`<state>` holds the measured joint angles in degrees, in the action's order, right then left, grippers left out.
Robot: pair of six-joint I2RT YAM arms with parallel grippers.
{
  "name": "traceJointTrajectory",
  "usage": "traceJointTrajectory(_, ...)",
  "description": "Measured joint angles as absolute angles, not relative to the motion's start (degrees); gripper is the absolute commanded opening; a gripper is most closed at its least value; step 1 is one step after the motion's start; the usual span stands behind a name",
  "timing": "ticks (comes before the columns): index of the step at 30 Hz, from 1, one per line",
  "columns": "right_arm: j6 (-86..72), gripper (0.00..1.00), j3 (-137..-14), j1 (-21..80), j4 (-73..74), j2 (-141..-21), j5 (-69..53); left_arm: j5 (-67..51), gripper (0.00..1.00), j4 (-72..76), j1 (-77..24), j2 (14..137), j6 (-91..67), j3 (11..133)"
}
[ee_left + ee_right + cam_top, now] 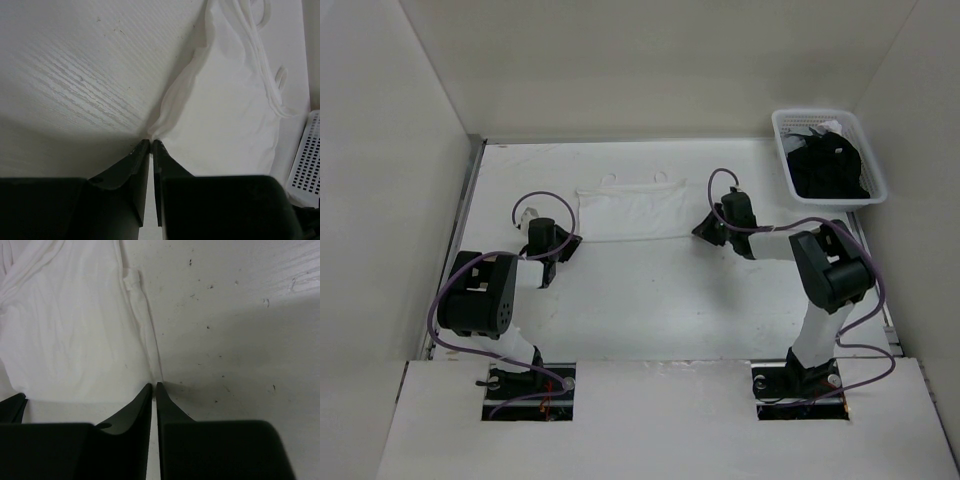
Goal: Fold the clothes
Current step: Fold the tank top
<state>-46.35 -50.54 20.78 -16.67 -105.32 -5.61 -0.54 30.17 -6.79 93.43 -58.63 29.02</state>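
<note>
A white garment (630, 212) lies flat on the table (640, 310), toward its far middle, with small loops along its far edge. 2 claws meet its near corners. The left gripper (151, 142) is closed to a narrow slit, pinching the near-left corner, and the cloth puckers up to its tips. The right gripper (154, 386) is also nearly closed, at the near-right corner; whether it grips cloth cannot be told. Well apart, at the far right, a basket (782, 140) holds black clothes (830, 170).
</note>
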Motion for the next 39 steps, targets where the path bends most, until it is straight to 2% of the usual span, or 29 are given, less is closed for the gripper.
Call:
traceJointTrajectory(7,-47.9,0.01,-50.0,20.8,-19.7,-105.3,-7.5,-0.5,0.03,28.0,-6.9,91.6,-58.5,28.8)
traceJointTrajectory(12,-48.4,0.01,-43.1,20.8,-20.4,-96.0,-7.6,-0.3,0.02,20.4,-8.3,77.8,-57.4,26.9)
traceJointTrajectory(18,-47.2,0.02,-32.0,24.8,-13.5,-67.4,-3.5,-0.3,0.02,4.3,-10.7,48.4,-54.0,27.2)
traceJointTrajectory(22,-46.7,0.02,-29.1,34.4,-0.7,-43.7,1.9,-0.2,0.02,-11.7,-12.5,32.5,-52.7,30.1)
traceJointTrajectory(27,-50.6,0.02,-30.3,47.9,17.0,-25.2,10.8,0.3,0.02,-31.6,-15.4,20.0,-52.8,36.9)
traceJointTrajectory(30,-53.0,0.02,-32.4,55.1,23.8,-24.6,16.1,0.9,0.02,-36.7,-16.2,18.4,-52.8,40.0)
traceJointTrajectory(33,-53.4,0.01,-33.1,57.7,25.0,-30.2,19.2,1.3,0.02,-37.9,-16.3,19.7,-52.8,39.2)
traceJointTrajectory(36,-51.3,0.01,-33.1,51.7,21.5,-40.0,17.8,1.8,0.03,-34.3,-16.1,25.4,-52.8,35.8)
traceJointTrajectory(39,-48.7,0.01,-33.1,39.9,13.0,-51.9,12.3,2.0,0.03,-26.0,-15.1,38.5,-52.8,32.7)
